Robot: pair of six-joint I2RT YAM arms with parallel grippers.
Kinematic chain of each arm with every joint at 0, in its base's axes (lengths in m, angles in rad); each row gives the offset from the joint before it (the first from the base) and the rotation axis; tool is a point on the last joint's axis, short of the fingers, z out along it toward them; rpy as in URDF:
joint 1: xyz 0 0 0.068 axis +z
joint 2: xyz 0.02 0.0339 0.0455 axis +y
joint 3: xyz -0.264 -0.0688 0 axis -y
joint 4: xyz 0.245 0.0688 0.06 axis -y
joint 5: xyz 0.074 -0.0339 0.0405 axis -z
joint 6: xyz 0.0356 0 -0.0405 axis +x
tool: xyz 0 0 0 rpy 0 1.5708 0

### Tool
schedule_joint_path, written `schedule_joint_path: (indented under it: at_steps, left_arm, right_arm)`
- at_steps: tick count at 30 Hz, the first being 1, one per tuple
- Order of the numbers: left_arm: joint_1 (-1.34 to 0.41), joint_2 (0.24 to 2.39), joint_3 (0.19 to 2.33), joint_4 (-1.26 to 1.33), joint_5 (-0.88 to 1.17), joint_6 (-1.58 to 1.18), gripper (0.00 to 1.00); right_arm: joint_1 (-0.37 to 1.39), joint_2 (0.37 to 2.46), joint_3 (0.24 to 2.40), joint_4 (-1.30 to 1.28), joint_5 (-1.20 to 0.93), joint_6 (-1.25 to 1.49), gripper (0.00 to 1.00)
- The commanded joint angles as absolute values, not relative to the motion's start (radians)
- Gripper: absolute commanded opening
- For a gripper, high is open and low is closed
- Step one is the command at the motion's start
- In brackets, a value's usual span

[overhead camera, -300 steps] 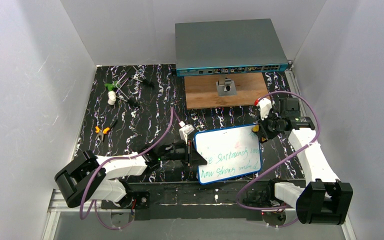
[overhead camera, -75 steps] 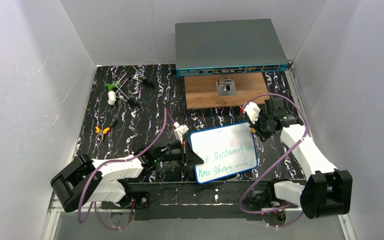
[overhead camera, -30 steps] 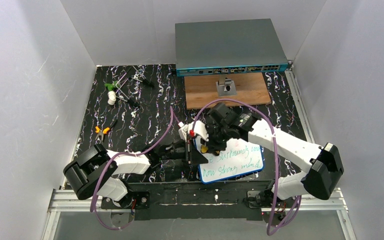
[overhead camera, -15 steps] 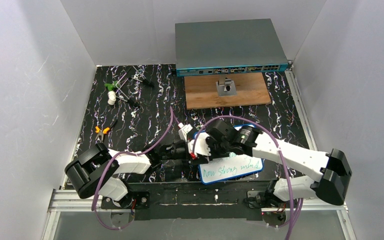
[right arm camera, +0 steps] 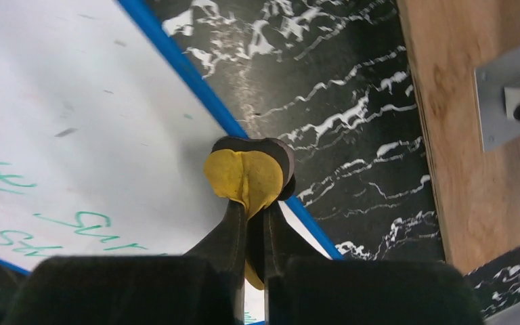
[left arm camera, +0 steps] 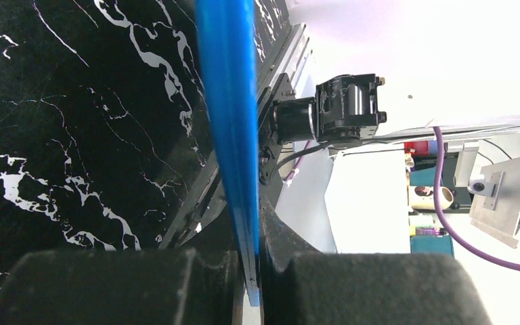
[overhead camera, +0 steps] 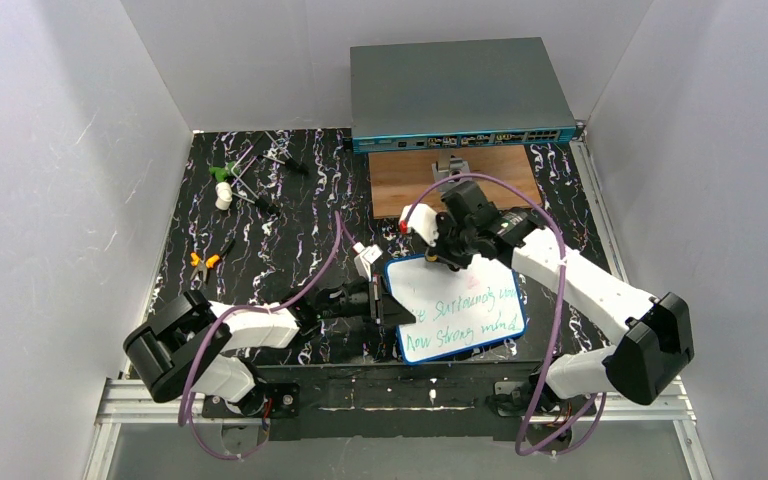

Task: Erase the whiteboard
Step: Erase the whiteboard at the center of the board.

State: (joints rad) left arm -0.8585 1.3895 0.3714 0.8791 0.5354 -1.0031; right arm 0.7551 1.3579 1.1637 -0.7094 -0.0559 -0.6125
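The whiteboard (overhead camera: 460, 308) is a small white board with a blue rim and green handwriting, held up above the front of the black marbled table. My left gripper (overhead camera: 388, 303) is shut on its left edge; the left wrist view shows the blue rim (left arm camera: 233, 135) edge-on between the jaws. My right gripper (overhead camera: 443, 255) is shut on a yellow and black eraser pad (right arm camera: 247, 175), which sits at the board's far edge. The right wrist view shows the board's white face (right arm camera: 74, 122) with green writing at lower left.
A large grey box with ports (overhead camera: 460, 95) stands at the back. A wooden board (overhead camera: 495, 178) with a small metal bracket lies in front of it. Pliers (overhead camera: 203, 262) and small tools (overhead camera: 245, 175) lie at the left. White walls enclose the table.
My right gripper has swept with the eraser pad from the board's left middle up to its far edge. The left gripper has kept its hold on the board.
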Motion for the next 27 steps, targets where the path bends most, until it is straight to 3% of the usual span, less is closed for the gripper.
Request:
schedule_joint_path:
  at_steps: [1,8,12,16,20,27]
  left_arm:
    - [-0.865,1.281,0.404,1.002,0.603,-0.950,0.00]
    - [-0.865,1.267,0.399,1.001,0.595,-0.931,0.00]
    - [-0.866,1.297,0.405,1.035,0.601,-0.945,0.00]
    - [-0.865,1.328,0.391,1.086,0.591,-0.967,0.00]
    - [-0.865,1.321,0.388,1.074,0.587,-0.960,0.00]
    - [-0.865,1.280,0.392,1.009,0.594,-0.916,0.00]
  right_arm:
    - [0.655,1.289,1.089,-0.673,-0.069,-0.571,0.01]
    - [0.595,1.155,0.898,-0.669,-0.218,-0.589,0.01]
    - [0.600,1.175,0.955,-0.726,-0.469,-0.580,0.01]
    - [0.630,1.251,1.086,-0.778,-0.574,-0.566,0.01]
    - [0.628,1.277,1.115,-0.740,-0.463,-0.502,0.01]
    - [0.459,1.126,0.904,-0.588,-0.268,-0.454,0.01]
